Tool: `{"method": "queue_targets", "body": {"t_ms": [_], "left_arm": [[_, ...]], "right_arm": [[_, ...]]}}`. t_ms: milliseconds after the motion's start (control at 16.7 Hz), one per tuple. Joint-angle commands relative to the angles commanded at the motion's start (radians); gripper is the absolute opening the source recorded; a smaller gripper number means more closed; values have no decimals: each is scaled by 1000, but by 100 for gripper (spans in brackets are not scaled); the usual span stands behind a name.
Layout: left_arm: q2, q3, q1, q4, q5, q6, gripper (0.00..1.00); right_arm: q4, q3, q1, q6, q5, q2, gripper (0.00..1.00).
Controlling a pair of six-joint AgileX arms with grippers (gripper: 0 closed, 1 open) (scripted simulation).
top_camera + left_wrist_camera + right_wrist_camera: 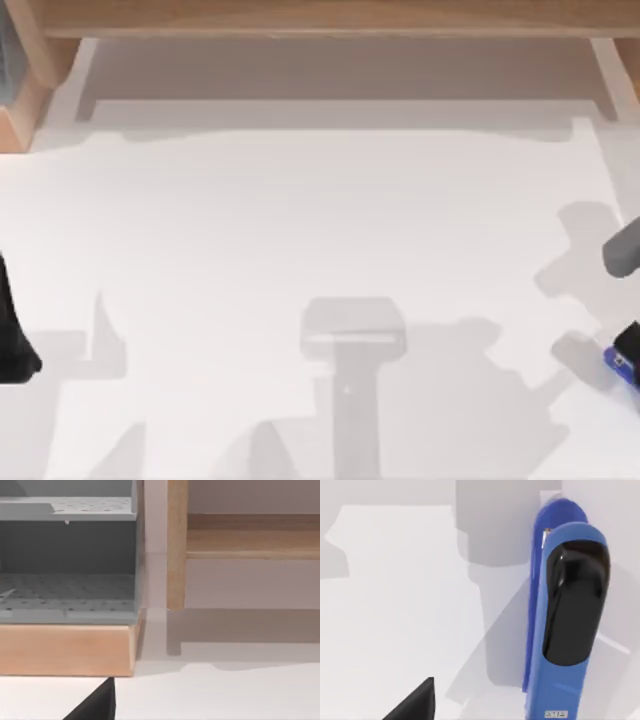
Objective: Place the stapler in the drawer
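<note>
Stapler [565, 630]: bright blue body, glossy black insert on top, lying flat on the white table [320, 250] at its right edge. Right gripper hangs just above it; finger state cannot be told. Left arm [12, 330] parked at the left edge.

The stapler [567, 630] looks like smooth blue plastic, its black top insert glossy enough to catch highlights. The table [300, 230] is a matt white surface, plain and smooth. The drawer unit [70, 647] has a pale, matt wood-look front edge, and its grey inner panels [65, 595] are perforated and dull.
</note>
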State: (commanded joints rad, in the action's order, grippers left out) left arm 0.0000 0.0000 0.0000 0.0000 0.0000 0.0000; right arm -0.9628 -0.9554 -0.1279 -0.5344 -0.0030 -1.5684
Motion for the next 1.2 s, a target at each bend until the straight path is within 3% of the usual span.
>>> {"method": "queue_targets", "body": {"t_ms": [360, 660, 1200], "left_arm": [[0, 0, 0, 0, 0, 0, 100], [0, 0, 0, 0, 0, 0, 100], [0, 0, 0, 0, 0, 0, 100]], "right_arm": [[240, 126, -4, 4, 0, -105, 100], [263, 141, -4, 5, 0, -118, 100], [263, 141, -4, 5, 0, -118, 32]]}}
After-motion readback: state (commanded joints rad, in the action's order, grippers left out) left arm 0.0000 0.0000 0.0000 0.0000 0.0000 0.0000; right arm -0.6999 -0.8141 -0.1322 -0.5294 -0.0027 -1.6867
